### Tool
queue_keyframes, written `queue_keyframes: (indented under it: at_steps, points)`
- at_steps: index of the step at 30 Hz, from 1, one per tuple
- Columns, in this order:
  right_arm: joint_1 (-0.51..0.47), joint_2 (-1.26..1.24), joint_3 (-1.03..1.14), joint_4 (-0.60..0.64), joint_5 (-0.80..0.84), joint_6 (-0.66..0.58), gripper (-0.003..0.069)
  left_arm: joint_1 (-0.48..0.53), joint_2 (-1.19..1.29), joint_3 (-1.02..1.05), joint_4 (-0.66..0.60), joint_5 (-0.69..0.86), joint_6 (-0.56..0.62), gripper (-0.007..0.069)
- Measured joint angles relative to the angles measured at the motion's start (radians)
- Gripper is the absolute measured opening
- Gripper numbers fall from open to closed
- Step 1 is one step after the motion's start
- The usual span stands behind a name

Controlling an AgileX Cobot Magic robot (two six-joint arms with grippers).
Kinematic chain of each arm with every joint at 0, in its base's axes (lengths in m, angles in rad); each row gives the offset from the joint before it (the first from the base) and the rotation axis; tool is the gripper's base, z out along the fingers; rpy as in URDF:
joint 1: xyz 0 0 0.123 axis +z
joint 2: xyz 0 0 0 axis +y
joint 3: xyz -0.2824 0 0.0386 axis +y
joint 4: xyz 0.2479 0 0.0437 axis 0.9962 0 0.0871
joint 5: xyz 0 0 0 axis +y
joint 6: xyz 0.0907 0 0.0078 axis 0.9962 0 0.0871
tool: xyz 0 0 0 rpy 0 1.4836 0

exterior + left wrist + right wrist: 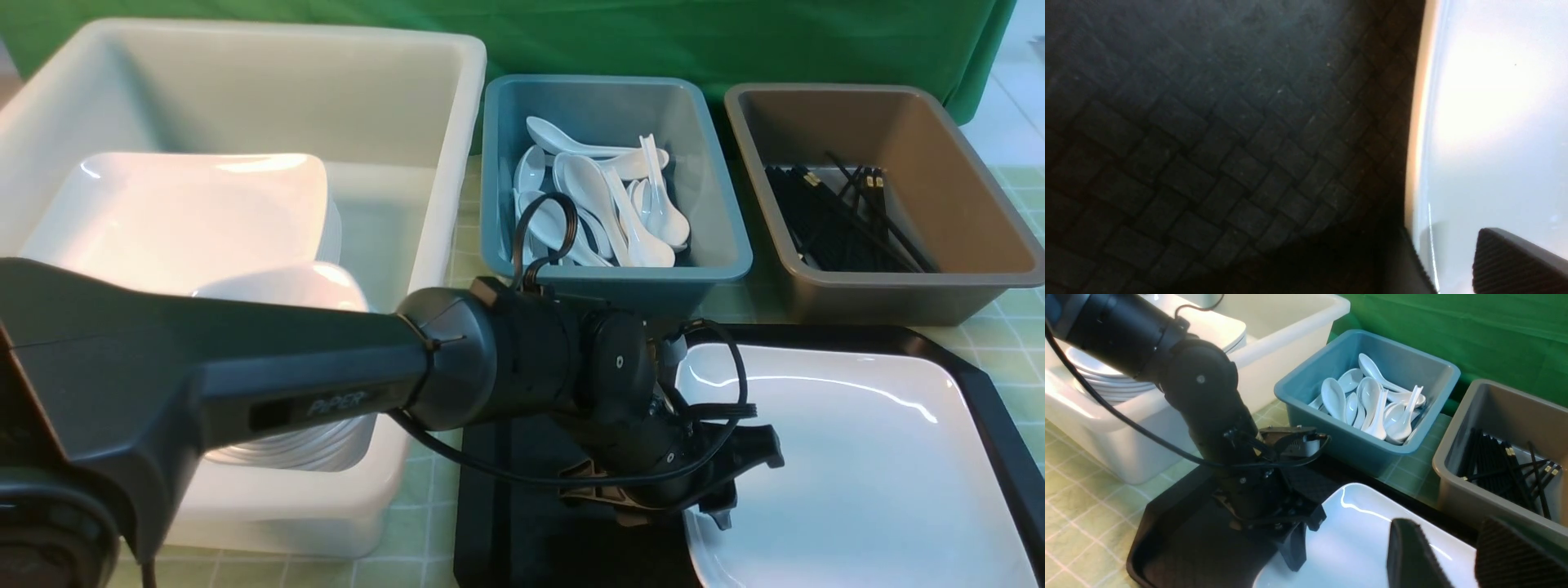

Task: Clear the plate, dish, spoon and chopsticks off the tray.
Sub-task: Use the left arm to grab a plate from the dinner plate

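Now the big black plastic tray with diamond-textured surface (522, 531) carries the large glossy white square plate (857, 482) on its right part. The left gripper (690, 506) sits low at the left rim of the plate (one finger (1515, 261) over the white inside, the other on the outside of the rim), but I cannot tell if it really clamps. The right gripper (1449, 528) is held up off to the side, jaws apart, holding nothing.
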Motion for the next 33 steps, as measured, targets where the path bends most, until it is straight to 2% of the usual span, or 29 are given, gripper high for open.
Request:
queue_keyframes:
  at_steps: [4,8,13,22,33]
  points:
    - [0.000,0.000,0.000,0.000,0.000,0.000,0.0239,0.000,0.003,0.000,-0.009,-0.003,-0.012,0.0150]
    - [0.000,0.000,0.000,0.000,0.000,0.000,0.0239,0.000,0.003,0.000,-0.011,-0.003,-0.019,0.0133]
    - [0.000,0.000,0.000,0.000,0.000,0.000,0.0239,0.000,0.003,0.000,-0.018,-0.011,-0.053,0.0143]
    - [0.000,0.000,0.000,0.000,0.000,0.001,0.0237,0.000,0.003,0.001,-0.027,-0.065,-0.054,0.0210]
    - [0.000,0.000,0.000,0.000,0.005,0.001,0.0239,0.001,0.003,0.001,-0.028,-0.088,-0.048,0.0213]
